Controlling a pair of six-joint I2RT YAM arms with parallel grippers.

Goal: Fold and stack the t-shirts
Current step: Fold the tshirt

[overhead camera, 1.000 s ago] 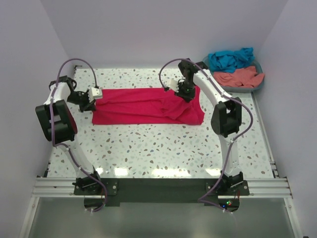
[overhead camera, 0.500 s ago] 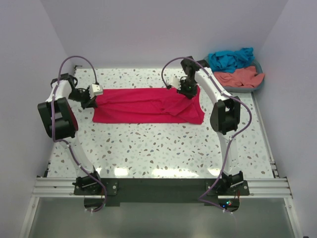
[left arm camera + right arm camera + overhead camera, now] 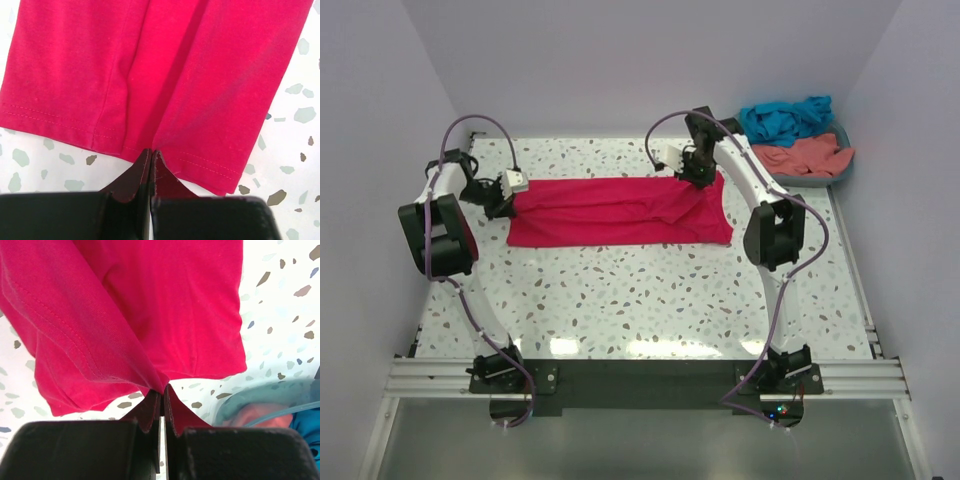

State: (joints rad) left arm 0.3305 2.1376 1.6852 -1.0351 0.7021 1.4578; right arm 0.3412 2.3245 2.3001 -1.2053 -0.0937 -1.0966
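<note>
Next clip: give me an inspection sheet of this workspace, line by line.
Surface: speckled white table, glare near the front edge.
Job's things: red shirt lies in a long band, rumpled at its right end; teal shirt and coral shirt sit crumpled in the basket at far right.
Clutter: nothing seen.
End effectors: left end effector shut on the red shirt's left hem; right end effector shut on its far right edge.
Cables: purple cables arch over each arm, off the cloth.
Surroundings: plain white walls on three sides.
</note>
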